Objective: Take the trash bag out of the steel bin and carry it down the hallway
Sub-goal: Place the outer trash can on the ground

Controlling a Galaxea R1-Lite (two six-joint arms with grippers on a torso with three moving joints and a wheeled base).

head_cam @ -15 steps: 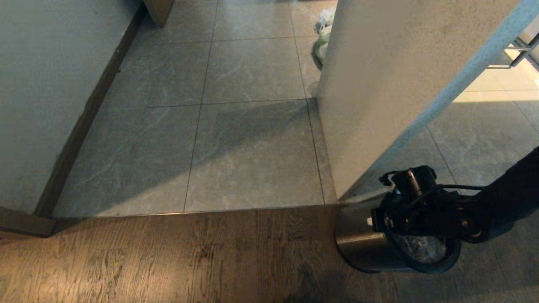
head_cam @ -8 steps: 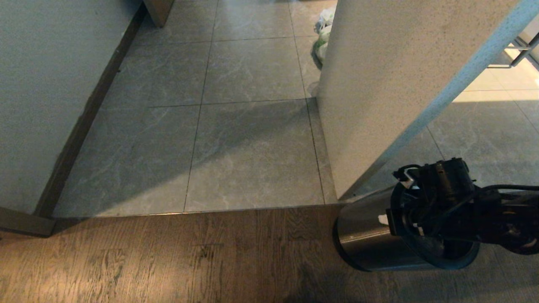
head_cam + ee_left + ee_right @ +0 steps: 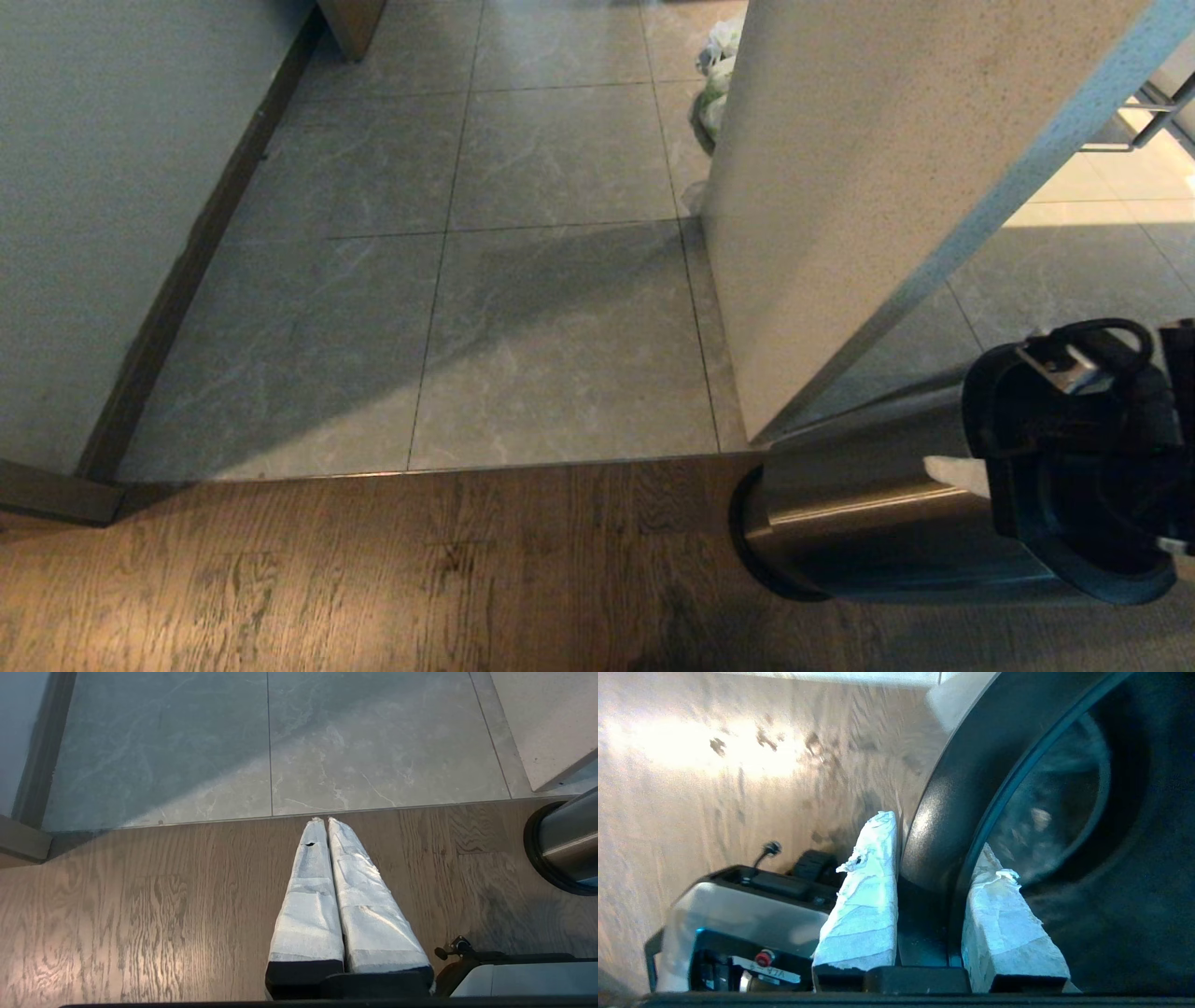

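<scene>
Head view shows the steel bin (image 3: 868,532) at the lower right, its black base on the wood floor (image 3: 373,579) beside the white pillar (image 3: 840,187), its black rim (image 3: 1074,523) raised toward the right arm. Right wrist view: the right gripper (image 3: 931,858) is clamped on that rim, one padded finger outside, the other inside; crinkled clear trash bag (image 3: 1041,821) shows blurred within the bin. Left gripper (image 3: 325,826) hangs above the wood floor, fingers pressed together, empty. Hallway tiles (image 3: 560,280) stretch ahead; white bags (image 3: 717,79) lie behind the pillar.
</scene>
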